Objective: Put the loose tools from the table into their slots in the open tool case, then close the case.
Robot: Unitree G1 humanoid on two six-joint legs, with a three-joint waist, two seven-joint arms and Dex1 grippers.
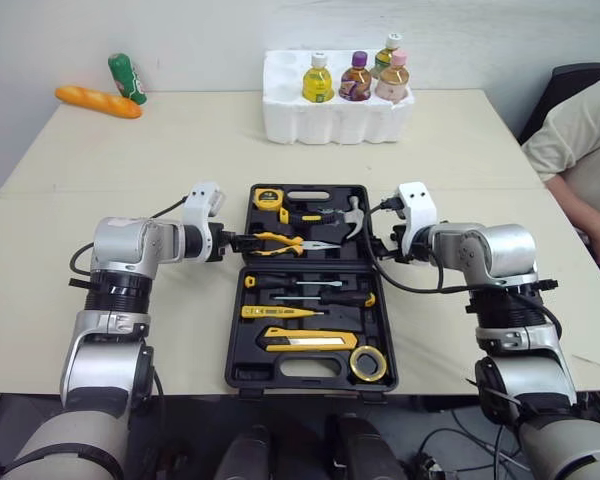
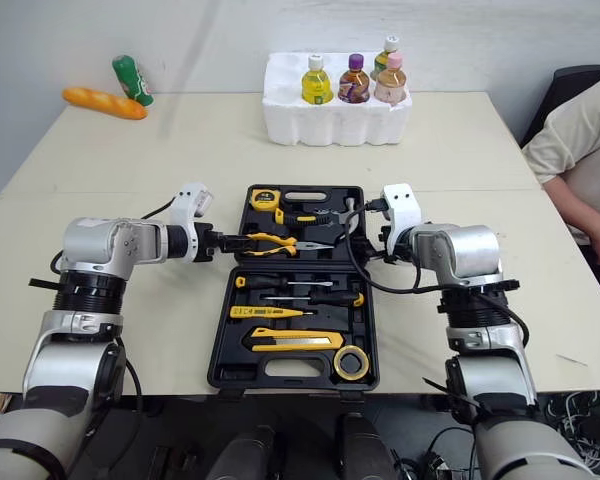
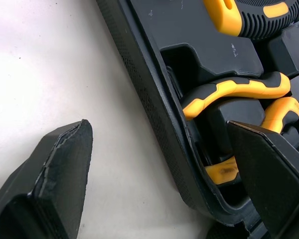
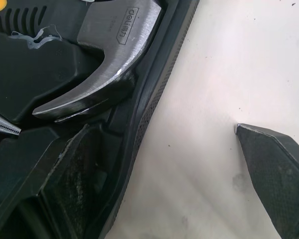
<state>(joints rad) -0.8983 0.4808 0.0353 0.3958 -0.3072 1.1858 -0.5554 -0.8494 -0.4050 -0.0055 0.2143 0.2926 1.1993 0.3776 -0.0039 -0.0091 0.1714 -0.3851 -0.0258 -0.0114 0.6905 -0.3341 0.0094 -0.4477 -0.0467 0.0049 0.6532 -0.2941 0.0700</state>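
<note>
While the left gripper (image 1: pixel 240 241), released, straddled the nine o'clock wall of the open tool case (image 1: pixel 235 330) by the pliers (image 1: pixel 278 243), the case lay toward six o'clock on the table (image 1: pixel 180 140), and the right gripper (image 1: pixel 378 245), also released, straddled its three o'clock wall beside the hammer (image 1: pixel 353 212).

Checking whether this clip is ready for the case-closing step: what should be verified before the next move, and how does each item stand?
1. Tools in slots: ok. The pliers, hammer, tape measure and screwdrivers lie in recesses of the tool case.
2. Left gripper open, astride the case's left wall: ok.
3. Right gripper open, astride the right wall beside the hammer head: ok.
4. Inner fingers free of tools: cannot tell. The left gripper's inner finger overlaps a pliers handle.
5. Foam tray stands apart behind the case: ok.
</note>
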